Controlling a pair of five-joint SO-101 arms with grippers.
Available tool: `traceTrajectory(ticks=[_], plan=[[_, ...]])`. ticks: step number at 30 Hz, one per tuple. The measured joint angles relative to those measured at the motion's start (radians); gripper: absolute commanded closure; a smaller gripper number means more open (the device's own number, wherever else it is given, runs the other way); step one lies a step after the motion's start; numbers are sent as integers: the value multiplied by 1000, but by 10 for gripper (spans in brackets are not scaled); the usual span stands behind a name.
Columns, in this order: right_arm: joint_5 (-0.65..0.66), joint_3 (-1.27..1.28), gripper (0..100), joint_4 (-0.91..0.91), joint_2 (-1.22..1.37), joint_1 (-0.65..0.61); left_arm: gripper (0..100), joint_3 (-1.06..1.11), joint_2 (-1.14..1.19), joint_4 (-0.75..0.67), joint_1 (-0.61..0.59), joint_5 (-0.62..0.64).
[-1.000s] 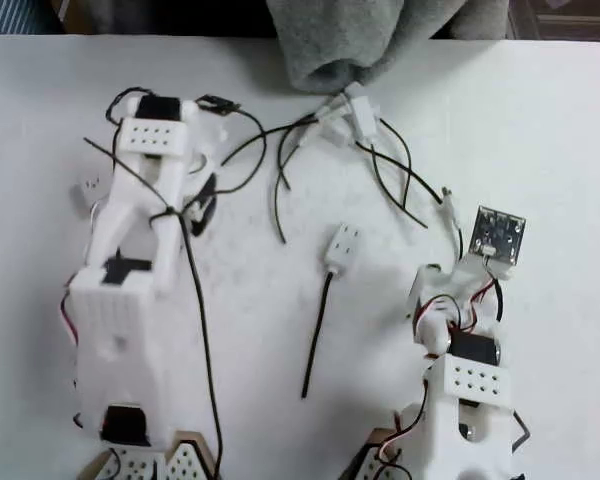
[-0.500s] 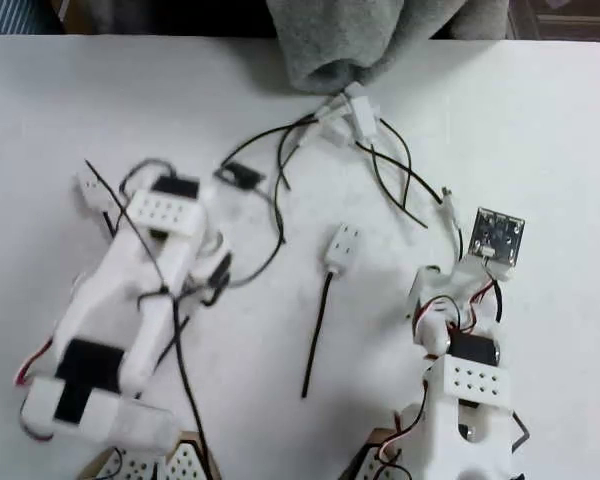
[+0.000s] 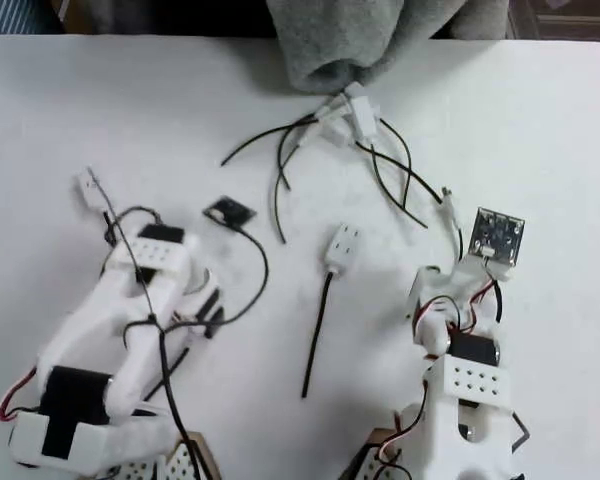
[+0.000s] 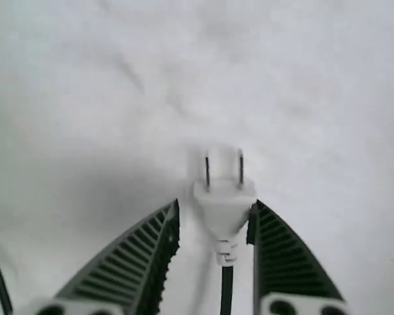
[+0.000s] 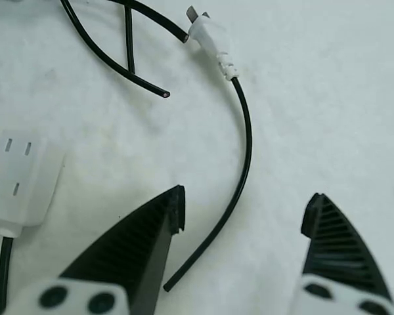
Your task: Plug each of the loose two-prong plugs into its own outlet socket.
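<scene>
Plug (image 4: pixel 223 197) pinched by its body between the left gripper's (image 4: pixel 213 216) fingers, prongs out past the tips, table (image 4: pixel 85 79) beyond. Second plug (image 5: pixel 209 34) lying ahead of the right gripper (image 5: pixel 244 210), jaws spread wide, its cable (image 5: pixel 240 151) running between them. Socket (image 5: pixel 16 174) off to one side, apart.

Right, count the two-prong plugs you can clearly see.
2. One plug is held between the fingers of the left gripper; a second plug lies beyond the right gripper. The white cluster at the far edge and a white piece beside the left arm may be more.
</scene>
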Motion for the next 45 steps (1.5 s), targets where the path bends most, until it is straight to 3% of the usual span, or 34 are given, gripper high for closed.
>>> traceTrajectory(ticks=[4,8,16,26,29,34,45], plan=[[0,0,715,0,0,-20,816,-120,0,118,-72,-12],[31,0,715,0,0,-26,816,-163,0,149,-118,-75],[37,0,715,0,0,-28,816,-11,0,-28,-121,-91],[37,0,715,0,0,-28,819,12,0,-71,-121,-97],[37,0,715,0,0,-28,846,31,-2,-75,-87,-97],[37,0,715,0,0,-28,980,40,31,-64,15,-55],[37,0,715,0,0,-28,976,-126,219,64,34,-54]])
